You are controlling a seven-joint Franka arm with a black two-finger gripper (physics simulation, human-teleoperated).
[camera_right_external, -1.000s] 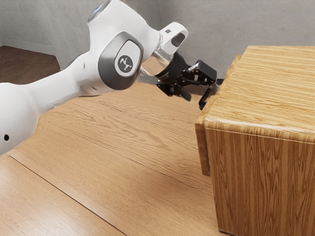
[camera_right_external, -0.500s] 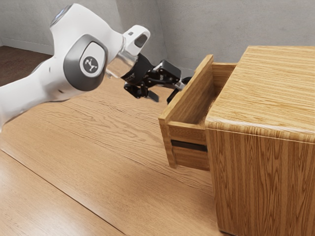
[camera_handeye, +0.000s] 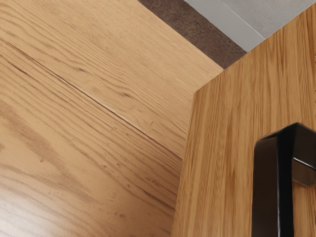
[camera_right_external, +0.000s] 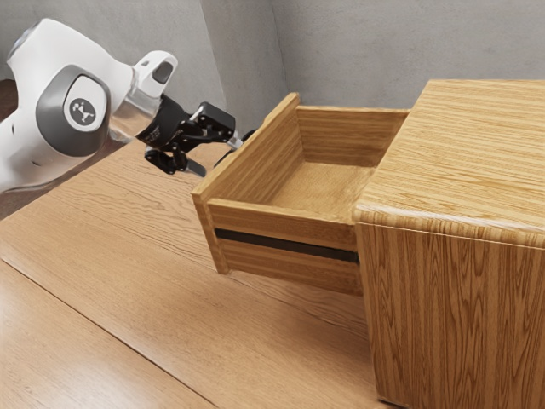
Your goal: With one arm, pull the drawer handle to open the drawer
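Your drawer (camera_right_external: 281, 230) stands well out of the wooden cabinet (camera_right_external: 460, 290), which rests on the wooden table (camera_right_external: 111, 290). Your gripper (camera_right_external: 223, 143) sits at the drawer front's outer face, near the black handle (camera_handeye: 279, 182). Whether it grasps the handle cannot be determined.

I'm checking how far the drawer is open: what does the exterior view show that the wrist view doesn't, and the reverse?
Exterior view: the arm, the gripper at the drawer's front, and the drawer drawn well out of the cabinet, its inside floor in sight. Wrist view: the black handle close up on the front panel. Both: the drawer's wooden front and the wooden table.
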